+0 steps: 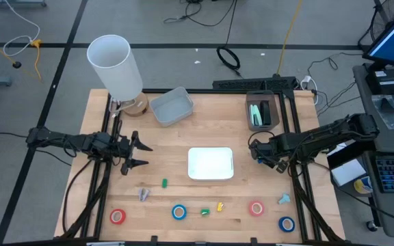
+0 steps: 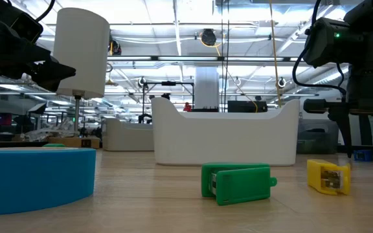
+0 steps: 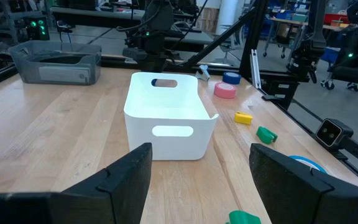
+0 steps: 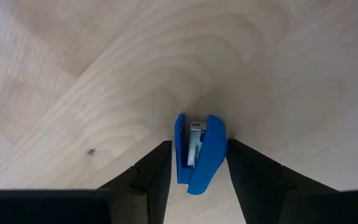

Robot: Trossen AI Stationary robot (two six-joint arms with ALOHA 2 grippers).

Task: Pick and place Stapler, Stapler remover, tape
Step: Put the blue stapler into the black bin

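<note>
Between right gripper [image 4: 197, 180] jaws, blue stapler [image 4: 199, 152], base hidden

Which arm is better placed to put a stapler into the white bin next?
Right. Its pincer already grips a blue stapler and hangs just beside the bin. The left pincer is open, empty and farther from the bin.

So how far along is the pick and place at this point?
Early. The white bin looks empty from above, so nothing seems placed. In hand: the right tool sits closed around a small blue stapler above the wood. The left tool waits open, left of the bin. Left: four tape rolls, such as the red and blue ones, and the small items along the front.
</note>
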